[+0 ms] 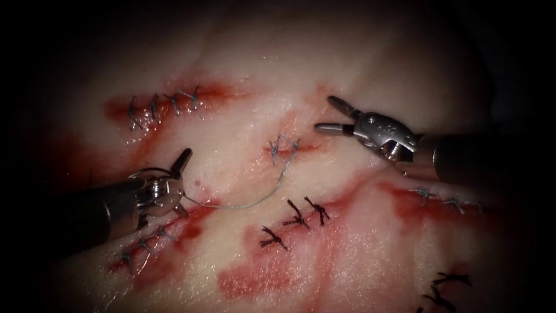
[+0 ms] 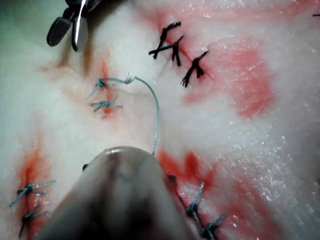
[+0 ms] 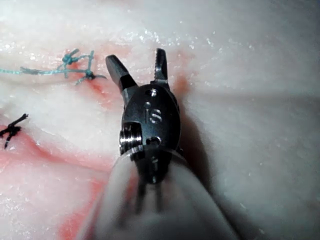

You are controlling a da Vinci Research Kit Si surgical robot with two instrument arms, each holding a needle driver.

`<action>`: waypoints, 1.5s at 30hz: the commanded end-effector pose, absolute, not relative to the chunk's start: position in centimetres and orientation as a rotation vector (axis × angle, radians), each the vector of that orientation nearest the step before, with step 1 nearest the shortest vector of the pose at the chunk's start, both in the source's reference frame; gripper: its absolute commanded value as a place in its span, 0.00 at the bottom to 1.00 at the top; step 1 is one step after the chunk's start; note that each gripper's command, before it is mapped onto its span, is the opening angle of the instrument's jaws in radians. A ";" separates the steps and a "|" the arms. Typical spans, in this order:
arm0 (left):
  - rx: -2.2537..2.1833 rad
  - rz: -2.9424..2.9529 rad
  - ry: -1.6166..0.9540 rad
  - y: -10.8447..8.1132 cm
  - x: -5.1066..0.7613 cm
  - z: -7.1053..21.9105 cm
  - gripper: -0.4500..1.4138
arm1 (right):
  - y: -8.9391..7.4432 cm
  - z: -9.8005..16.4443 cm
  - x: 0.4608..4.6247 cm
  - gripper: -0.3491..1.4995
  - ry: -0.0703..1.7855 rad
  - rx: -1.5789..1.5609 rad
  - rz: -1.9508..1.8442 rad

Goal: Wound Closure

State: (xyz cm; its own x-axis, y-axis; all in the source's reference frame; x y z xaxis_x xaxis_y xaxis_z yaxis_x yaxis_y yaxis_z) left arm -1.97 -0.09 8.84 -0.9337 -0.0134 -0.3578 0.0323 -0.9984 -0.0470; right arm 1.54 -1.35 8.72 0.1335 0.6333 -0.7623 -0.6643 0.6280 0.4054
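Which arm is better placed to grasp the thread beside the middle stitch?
Right, probably: its open, empty claw hovers just right of the stitch; the left tool sits at the far end of the thread, by the needle.

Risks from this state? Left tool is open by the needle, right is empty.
1. The left tool is wide open beside the needle, not gripping it. The thread runs slack to the stitches on the small central cut; a hard pull could strain them.
2. The right tool hangs open, holding nothing, right of that cut; its tips sit near the tissue and might snag it.
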 end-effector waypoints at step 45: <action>1.063 -2.507 -0.212 0.6 -3.17 9.5 0.55 | -1.4 8.6 1.60 0.84 1.145 -0.020 0.844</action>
